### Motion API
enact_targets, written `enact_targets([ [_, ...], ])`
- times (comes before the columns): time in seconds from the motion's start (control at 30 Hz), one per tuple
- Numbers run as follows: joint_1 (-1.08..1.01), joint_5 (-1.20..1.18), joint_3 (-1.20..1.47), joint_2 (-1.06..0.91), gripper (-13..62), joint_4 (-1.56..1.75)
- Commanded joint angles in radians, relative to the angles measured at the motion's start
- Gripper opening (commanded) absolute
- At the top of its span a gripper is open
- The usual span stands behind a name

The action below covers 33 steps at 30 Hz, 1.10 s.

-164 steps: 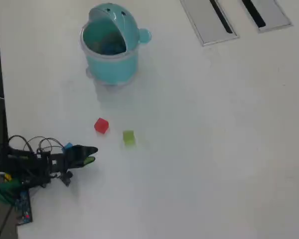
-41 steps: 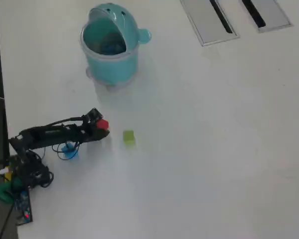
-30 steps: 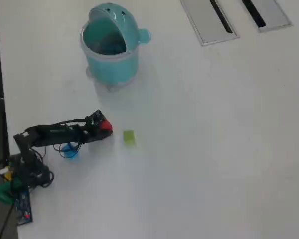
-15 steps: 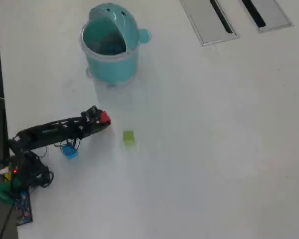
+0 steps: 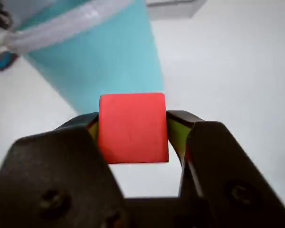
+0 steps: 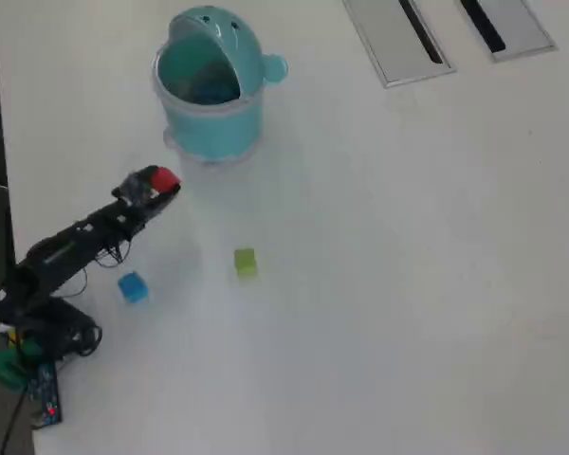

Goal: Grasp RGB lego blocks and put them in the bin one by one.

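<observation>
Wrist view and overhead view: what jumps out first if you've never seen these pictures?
The small red cube block, pinched in the black claw, fills the middle of the wrist view. Overhead, the round teal plastic bin stands at the top of the white table, with a little blue cube and a yellow-green cube lying below it.

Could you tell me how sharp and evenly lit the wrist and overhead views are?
Wrist view: the red block is sharp between the gripper jaws, while the teal bin behind is blurred. Overhead view: soft, even light, faint shadows under the bin and the yellow-green block, and slight overall softness.
</observation>
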<state>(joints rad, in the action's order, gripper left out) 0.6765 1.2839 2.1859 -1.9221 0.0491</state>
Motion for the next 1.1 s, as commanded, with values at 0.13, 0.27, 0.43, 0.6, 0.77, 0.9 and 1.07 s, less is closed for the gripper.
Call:
enact_targets([
  [0.13, 0.055, -0.014, -0.250, -0.055, 17.1, -0.089],
  [0.27, 0.124, 0.002, -0.456, -0.021, 17.1, -0.158],
  [0.43, 0.189, 0.046, -0.603, 0.067, 17.1, -0.172],
  [0.6, 0.242, 0.089, -0.681, 0.141, 16.2, -0.172],
  [0.77, 0.307, 0.169, -0.841, 0.298, 14.9, -0.172],
  [0.9, 0.313, 0.179, -0.925, 0.407, 14.9, -0.163],
  [1.07, 0.296, 0.179, -1.066, 0.534, 14.9, -0.160],
])
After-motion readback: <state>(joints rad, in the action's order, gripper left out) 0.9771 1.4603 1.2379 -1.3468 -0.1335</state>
